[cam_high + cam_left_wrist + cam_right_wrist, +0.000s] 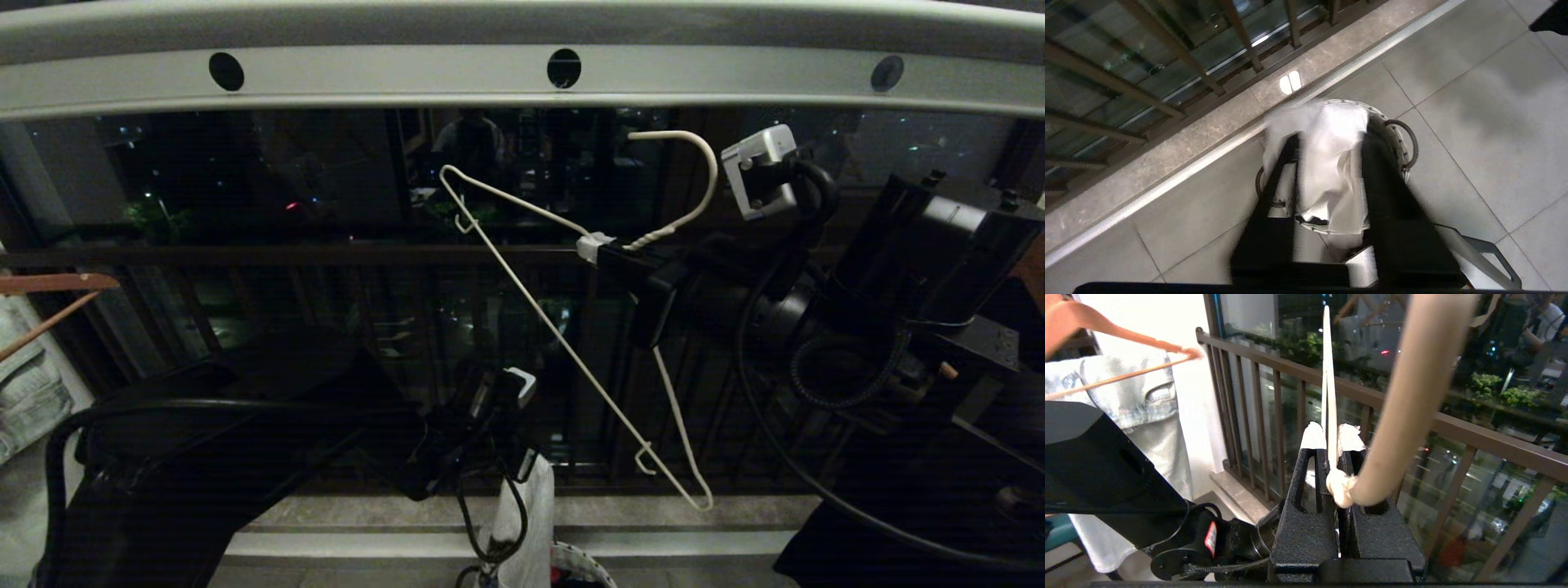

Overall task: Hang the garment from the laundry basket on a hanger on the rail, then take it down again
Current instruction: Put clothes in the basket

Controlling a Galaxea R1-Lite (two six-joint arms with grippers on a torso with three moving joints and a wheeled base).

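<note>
right gripper [1331,447]: clamped on wire hanger [563,335] neck, below the rail [392,77]
left gripper [1327,141]: fingers spread, white T-shirt [1331,163] between them, over laundry basket [1402,143]

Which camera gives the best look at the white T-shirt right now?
The left wrist view: the garment hangs between the left gripper's fingers above the laundry basket. The head view shows only a strip of it at the bottom edge. The right wrist view does not show it.
</note>
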